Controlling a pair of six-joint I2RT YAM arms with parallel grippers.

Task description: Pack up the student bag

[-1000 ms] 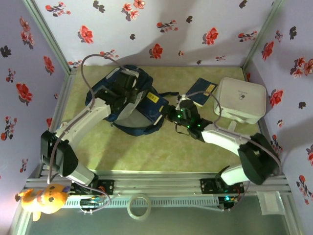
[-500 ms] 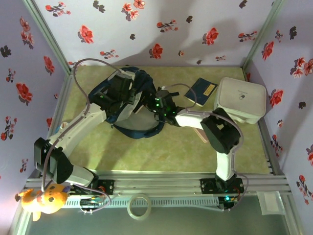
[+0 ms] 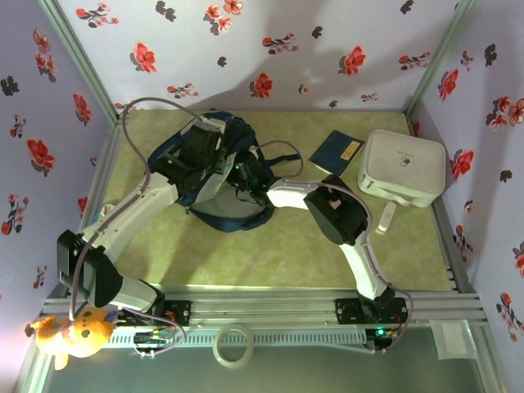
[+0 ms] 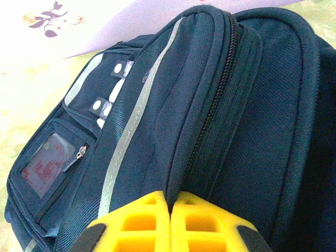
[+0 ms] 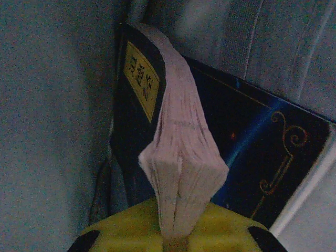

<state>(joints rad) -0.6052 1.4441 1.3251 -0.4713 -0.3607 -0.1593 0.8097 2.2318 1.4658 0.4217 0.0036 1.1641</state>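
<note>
Pincer count two: pinching one backpack's fold with the left pincer, clamping one book inside it with the right pincer.

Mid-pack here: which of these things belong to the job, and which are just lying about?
Job: student bag, gripped by the left jaws; pinched book in the right jaws, inside the bag; probably the blue book on the table.
Lying about: white box, tape roll, plush toy.
</note>
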